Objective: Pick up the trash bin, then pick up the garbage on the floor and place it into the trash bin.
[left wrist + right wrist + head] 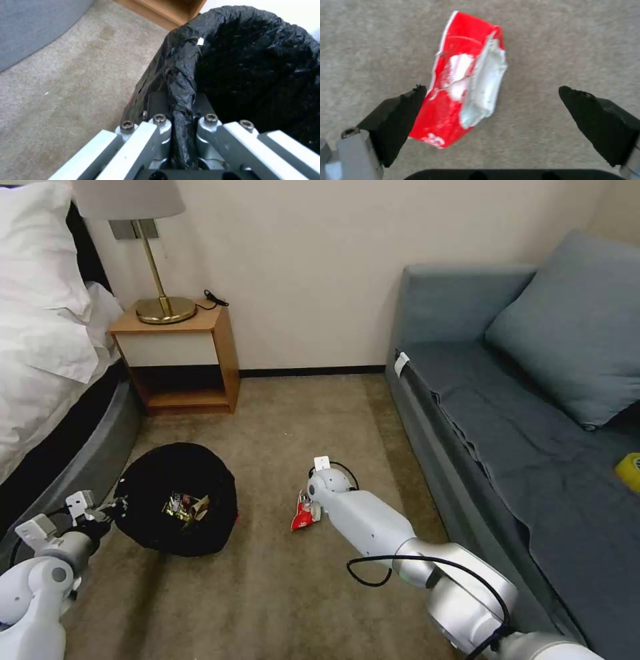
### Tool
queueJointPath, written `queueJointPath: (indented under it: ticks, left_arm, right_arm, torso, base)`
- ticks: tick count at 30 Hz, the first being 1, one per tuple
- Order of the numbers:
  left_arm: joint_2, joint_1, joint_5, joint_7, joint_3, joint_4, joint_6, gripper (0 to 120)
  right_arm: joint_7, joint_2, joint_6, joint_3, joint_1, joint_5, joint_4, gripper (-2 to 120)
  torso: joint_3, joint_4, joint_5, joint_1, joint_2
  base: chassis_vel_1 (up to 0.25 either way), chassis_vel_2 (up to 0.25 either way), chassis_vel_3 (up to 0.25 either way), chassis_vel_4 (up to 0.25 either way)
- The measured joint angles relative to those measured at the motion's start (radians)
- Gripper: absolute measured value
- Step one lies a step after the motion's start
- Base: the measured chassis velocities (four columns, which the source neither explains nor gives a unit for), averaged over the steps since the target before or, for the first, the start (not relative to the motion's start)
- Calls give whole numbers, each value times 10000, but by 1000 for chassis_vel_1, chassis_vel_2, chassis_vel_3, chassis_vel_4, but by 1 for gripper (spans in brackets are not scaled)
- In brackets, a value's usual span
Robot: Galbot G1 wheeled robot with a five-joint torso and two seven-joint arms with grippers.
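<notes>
The left gripper (181,110) is pinching one trash bin (175,499) by its bag-lined rim, jaws clamped. The right gripper (490,100) is hovering with jaws spread around one red-and-white packet (461,82) on the carpet (553,37).

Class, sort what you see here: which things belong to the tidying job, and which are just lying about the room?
Part of the job:
- trash bin, its rim clamped by the left gripper
- red-and-white packet on the carpet, between the open jaws of the right gripper
- litter in the bin

Just lying about:
- lamp on the nightstand
- yellow tape roll on the sofa
- bed
</notes>
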Motion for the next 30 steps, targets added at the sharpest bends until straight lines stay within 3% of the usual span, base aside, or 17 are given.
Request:
queueJointPath:
  ticks: [24, 30]
  left_arm:
    - [136, 26, 24, 199, 24, 378, -254, 4]
    - [144, 35, 90, 255, 69, 424, -311, 4]
  right_arm:
    - [-1665, -21, 901, -195, -605, -1458, -624, 100]
    - [-2083, -24, 1114, -261, -633, -1775, -840, 82]
  torso:
    - [0, -2, 1, 0, 0]
    - [0, -2, 1, 0, 0]
  base:
    - [0, 0, 0, 0]
    - [0, 0, 0, 0]
